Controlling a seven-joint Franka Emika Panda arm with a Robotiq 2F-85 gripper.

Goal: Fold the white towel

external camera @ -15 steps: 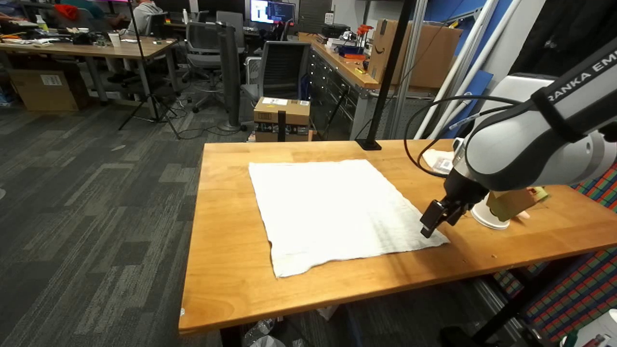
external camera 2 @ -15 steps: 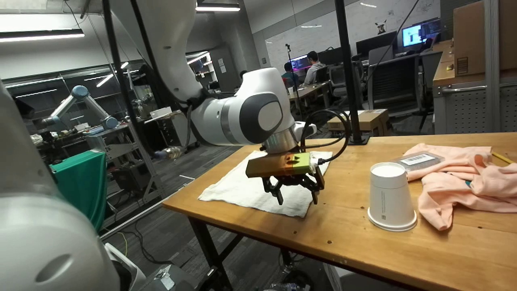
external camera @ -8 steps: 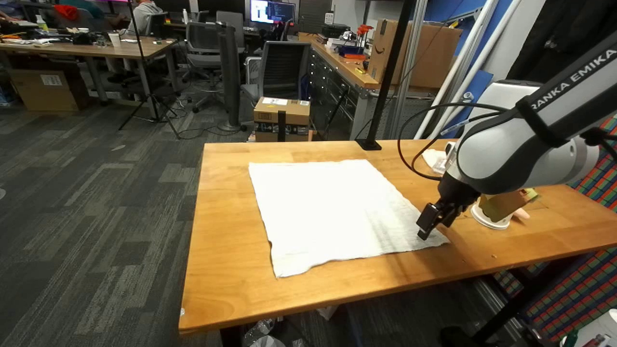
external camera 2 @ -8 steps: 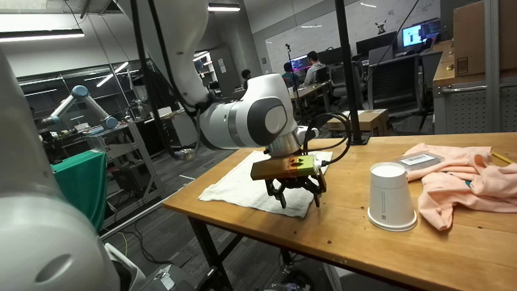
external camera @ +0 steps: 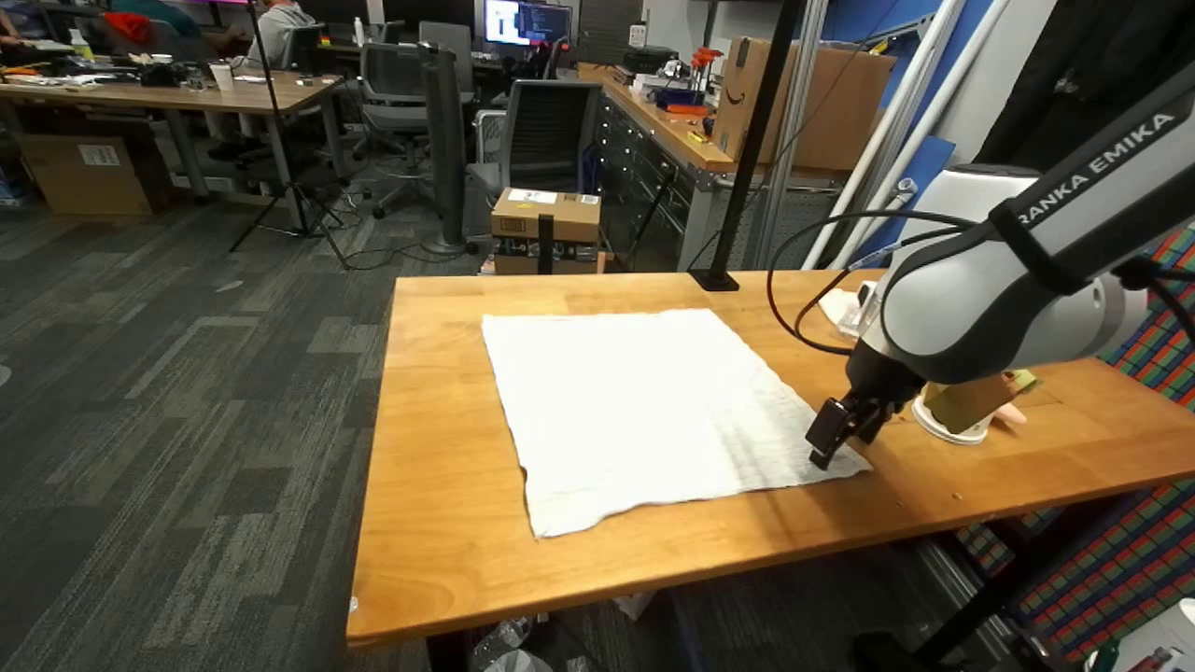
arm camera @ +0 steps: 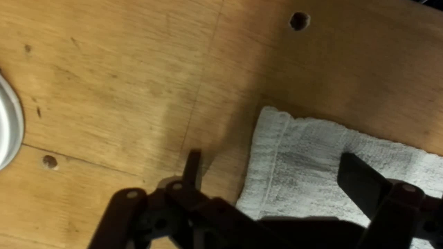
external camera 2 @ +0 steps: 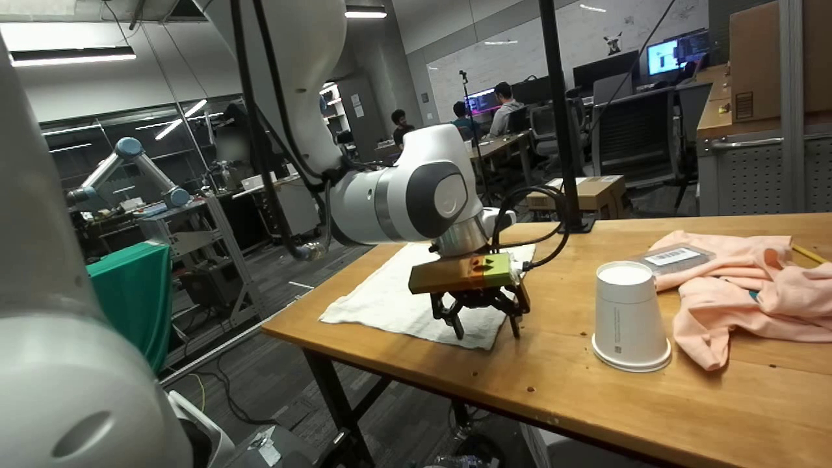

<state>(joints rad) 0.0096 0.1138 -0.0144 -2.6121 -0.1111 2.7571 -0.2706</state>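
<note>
Far robot arm (external camera 2: 130,156): blue and grey, at the far left, well apart from the worktop (external camera 2: 559,390); seen in an exterior view.
White towel (external camera: 635,401): spread flat and unfolded on the left part of the worktop; the wrist view alone shows the stitched hem (arm camera: 268,148) along its left edge.
Panda arm (external camera 2: 416,195): white and grey, stretched over the worktop; in an exterior view it blocks the towel's middle, and in an exterior view its forearm (external camera: 1097,177) is at the right, leaving most of the towel in sight.
End effector (external camera 2: 489,337): released, angled down at the towel's near right corner, its two fingers (arm camera: 363,186) spread well apart. In the wrist view one finger is over the towel and its pair over bare wood just beside it; whether the tips touch, I cannot tell.
Cardboard box (external camera 2: 604,195): closed, far beyond the worktop in both exterior views; contents hidden.
White cup (external camera 2: 627,318): upside down on its wide rim, right of the end effector and apart from it; inside hidden. In an exterior view the end effector covers most of it, leaving the rim (external camera: 936,428); the wrist view catches a sliver.
Plastic case (external camera 2: 676,258): see-through, with a barcode label, against the peach cloth (external camera 2: 747,299); contents too unclear to name.
Peach cloth: rumpled, at the right; in an exterior view only scraps (external camera: 1011,413) show.
Yellow stick (external camera 2: 809,253): thin, far right, beside the cloth.
</note>
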